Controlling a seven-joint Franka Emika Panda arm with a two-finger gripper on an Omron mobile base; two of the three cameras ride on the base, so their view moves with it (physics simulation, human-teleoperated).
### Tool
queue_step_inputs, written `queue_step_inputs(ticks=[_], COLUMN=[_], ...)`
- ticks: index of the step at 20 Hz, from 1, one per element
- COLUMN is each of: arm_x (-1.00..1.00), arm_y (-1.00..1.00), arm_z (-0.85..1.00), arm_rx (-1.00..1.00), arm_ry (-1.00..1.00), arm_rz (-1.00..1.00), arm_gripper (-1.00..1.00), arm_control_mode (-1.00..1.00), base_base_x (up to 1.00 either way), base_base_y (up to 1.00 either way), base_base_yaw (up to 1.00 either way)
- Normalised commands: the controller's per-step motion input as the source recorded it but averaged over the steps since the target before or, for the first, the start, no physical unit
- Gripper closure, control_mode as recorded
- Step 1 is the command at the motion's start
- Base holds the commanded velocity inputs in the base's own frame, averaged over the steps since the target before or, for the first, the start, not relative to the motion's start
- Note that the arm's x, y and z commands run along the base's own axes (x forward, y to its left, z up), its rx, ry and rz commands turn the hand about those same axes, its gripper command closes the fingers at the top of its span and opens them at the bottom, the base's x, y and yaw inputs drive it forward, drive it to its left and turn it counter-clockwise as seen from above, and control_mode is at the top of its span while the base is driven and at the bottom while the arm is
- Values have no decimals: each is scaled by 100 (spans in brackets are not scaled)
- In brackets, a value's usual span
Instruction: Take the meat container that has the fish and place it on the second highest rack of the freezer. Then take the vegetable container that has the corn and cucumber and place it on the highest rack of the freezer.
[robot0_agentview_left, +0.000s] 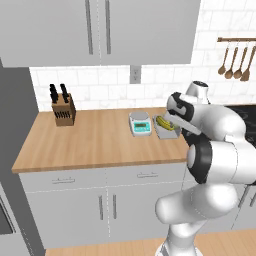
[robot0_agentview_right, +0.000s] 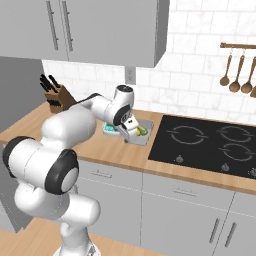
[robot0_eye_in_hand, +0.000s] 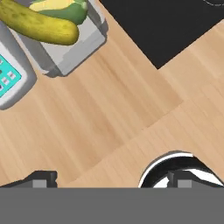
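Note:
The vegetable container (robot0_eye_in_hand: 72, 50) is a light-grey tray on the wooden counter, also in the left base view (robot0_agentview_left: 166, 131) and the right base view (robot0_agentview_right: 142, 135). A long yellow-green cucumber (robot0_eye_in_hand: 39, 26) lies in it, with the yellow corn (robot0_eye_in_hand: 52, 5) just behind. My gripper (robot0_eye_in_hand: 113, 181) hovers over bare counter just in front of the tray, open, with its fingertips (robot0_eye_in_hand: 43, 179) wide apart and nothing between them. From the right base view the gripper (robot0_agentview_right: 131, 131) points down beside the tray's near left edge. The meat container, fish and freezer shelves are out of view.
A small kitchen scale (robot0_agentview_left: 140, 123) sits right beside the tray's left side. A knife block (robot0_agentview_left: 63, 110) stands further left. The black cooktop (robot0_agentview_right: 205, 142) lies to the tray's right. Utensils (robot0_agentview_right: 235, 75) hang on the wall. A tall grey panel (robot0_agentview_left: 15, 125) bounds the counter's left end.

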Motion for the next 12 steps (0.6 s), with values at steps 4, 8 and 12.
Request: queue_step_inputs(ticks=[4, 8, 12], arm_x=[33, 24, 23], arm_y=[-10, 0, 0], arm_z=[-16, -17, -22], arm_rx=[9, 5, 2], arm_ry=[3, 2, 2], arm_rz=[-18, -13, -12], arm_gripper=[-100, -100, -100], arm_control_mode=[-100, -100, -100], base_base_x=[0, 0, 0], base_base_y=[0, 0, 0], base_base_yaw=[0, 0, 0])
